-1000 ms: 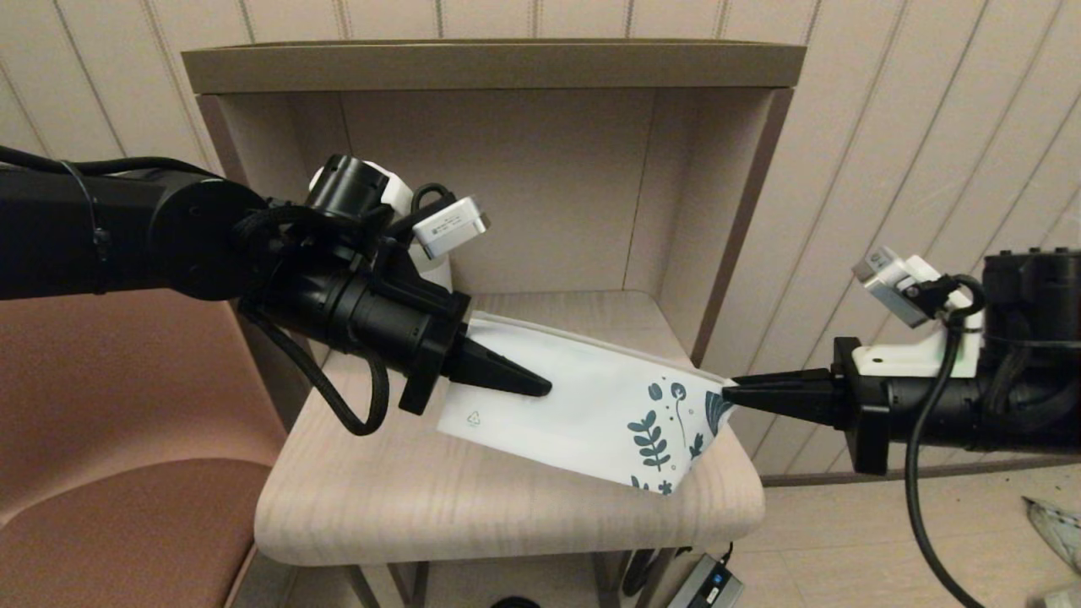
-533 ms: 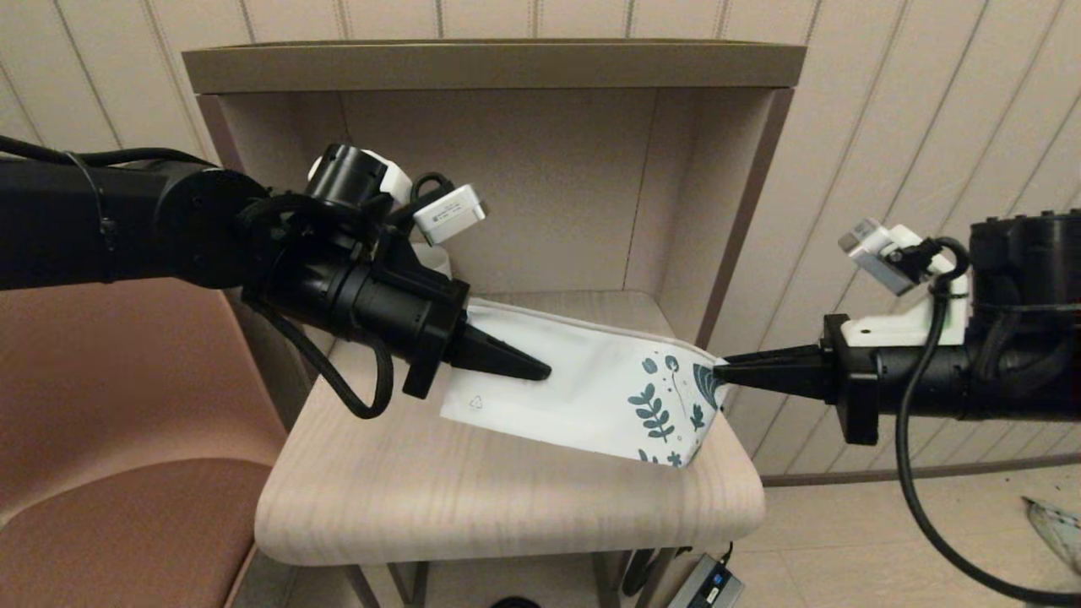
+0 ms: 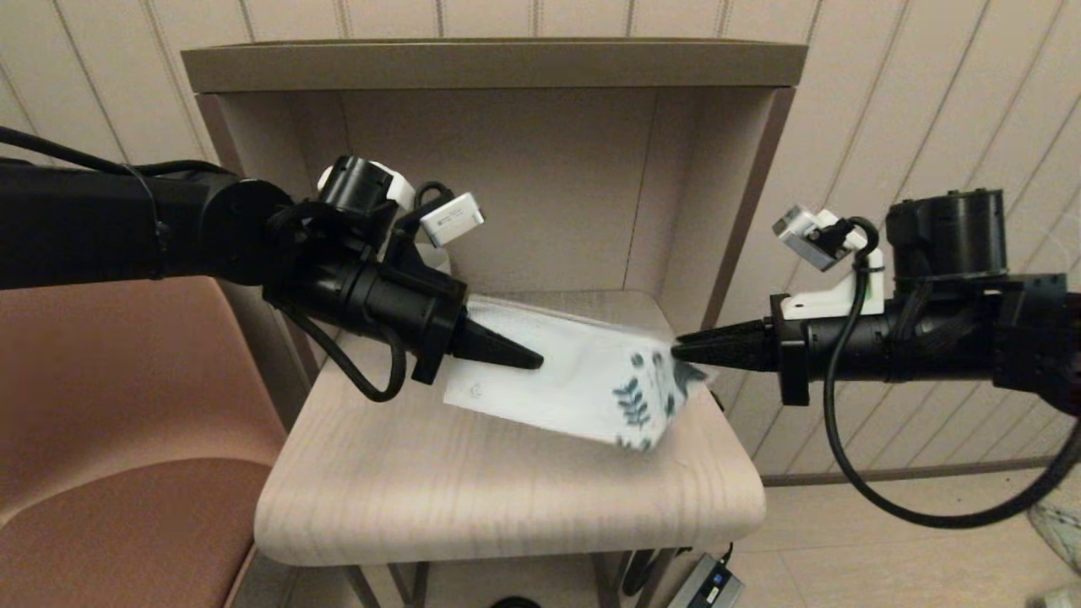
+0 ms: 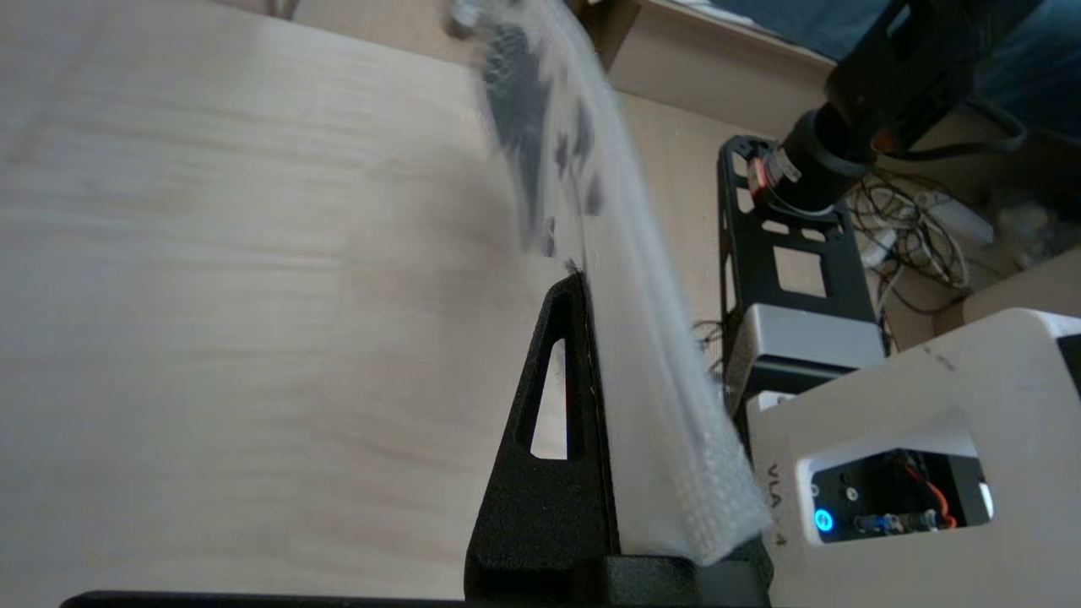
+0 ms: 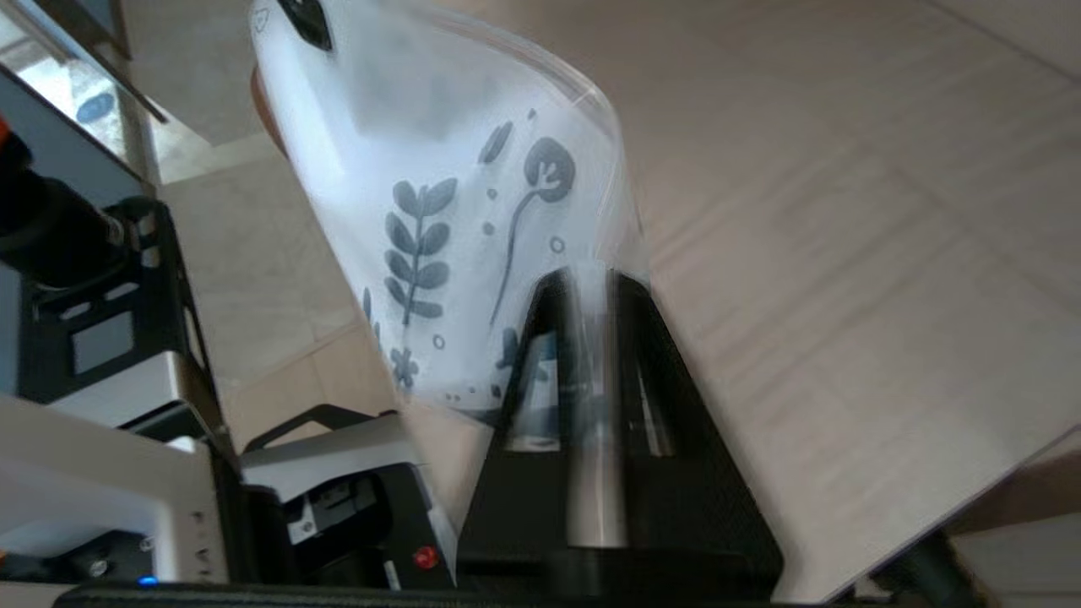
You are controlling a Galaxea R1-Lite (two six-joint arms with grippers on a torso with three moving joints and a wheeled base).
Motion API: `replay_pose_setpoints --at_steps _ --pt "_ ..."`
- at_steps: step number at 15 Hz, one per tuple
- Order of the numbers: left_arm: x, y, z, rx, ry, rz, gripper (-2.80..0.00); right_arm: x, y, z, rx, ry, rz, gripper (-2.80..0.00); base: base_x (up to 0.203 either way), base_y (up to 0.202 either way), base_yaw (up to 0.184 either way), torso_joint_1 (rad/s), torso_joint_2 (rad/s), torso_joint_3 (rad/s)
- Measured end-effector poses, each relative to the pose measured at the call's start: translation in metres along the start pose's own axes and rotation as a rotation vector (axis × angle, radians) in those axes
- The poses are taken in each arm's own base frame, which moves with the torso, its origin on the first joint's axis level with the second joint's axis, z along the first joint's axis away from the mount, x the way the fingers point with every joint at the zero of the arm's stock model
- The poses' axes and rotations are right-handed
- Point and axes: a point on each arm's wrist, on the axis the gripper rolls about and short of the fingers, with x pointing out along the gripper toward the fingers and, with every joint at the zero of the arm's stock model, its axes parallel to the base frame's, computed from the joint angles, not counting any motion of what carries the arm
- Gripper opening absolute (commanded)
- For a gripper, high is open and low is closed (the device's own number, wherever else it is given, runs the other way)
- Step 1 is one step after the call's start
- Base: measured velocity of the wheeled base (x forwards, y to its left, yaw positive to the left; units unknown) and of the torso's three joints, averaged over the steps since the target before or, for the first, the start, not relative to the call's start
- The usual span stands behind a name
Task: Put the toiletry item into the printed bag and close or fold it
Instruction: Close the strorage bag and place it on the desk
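The printed bag (image 3: 566, 380) is a white pouch with dark teal leaf prints, held slanting above the wooden tabletop (image 3: 473, 498). My left gripper (image 3: 536, 363) is shut on its plain end; in the left wrist view the bag (image 4: 642, 338) runs along one black finger (image 4: 549, 473). My right gripper (image 3: 680, 348) is at the printed end. In the right wrist view the jaws (image 5: 591, 274) stand a narrow slit apart, with the bag's (image 5: 439, 194) zip edge lying between the tips. The toiletry item is out of view.
The table sits in a wooden cubby with a back panel (image 3: 507, 169) and a right side wall (image 3: 726, 228) close to my right arm. A brown seat (image 3: 127, 422) is at the left. A grey power adapter (image 3: 709, 583) lies on the floor below.
My right gripper has moved left and upward, carrying the printed end toward the left gripper, so the bag spans less width. Its fingers have parted slightly. The left gripper has barely shifted.
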Motion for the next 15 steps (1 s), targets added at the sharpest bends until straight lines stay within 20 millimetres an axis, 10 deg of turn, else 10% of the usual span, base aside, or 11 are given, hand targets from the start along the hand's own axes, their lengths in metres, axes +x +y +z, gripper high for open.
replay_pose_setpoints --at_steps 11,12,15 --pt "-0.01 0.026 -0.015 -0.047 0.0 0.05 -2.8 -0.039 -0.003 0.016 -0.045 -0.061 -0.115 0.0 0.0 0.0 0.0 0.0 0.0 0.0" --pt "-0.011 0.031 -0.018 -0.053 0.001 0.057 0.0 -0.049 -0.001 0.019 -0.057 -0.076 -0.139 0.0 0.0 0.0 0.0 0.0 0.0 0.0" --pt "-0.01 0.042 -0.021 -0.063 0.0 0.064 0.0 -0.067 0.007 0.021 -0.068 -0.094 -0.18 0.0 0.0 0.0 0.0 0.0 0.0 0.0"
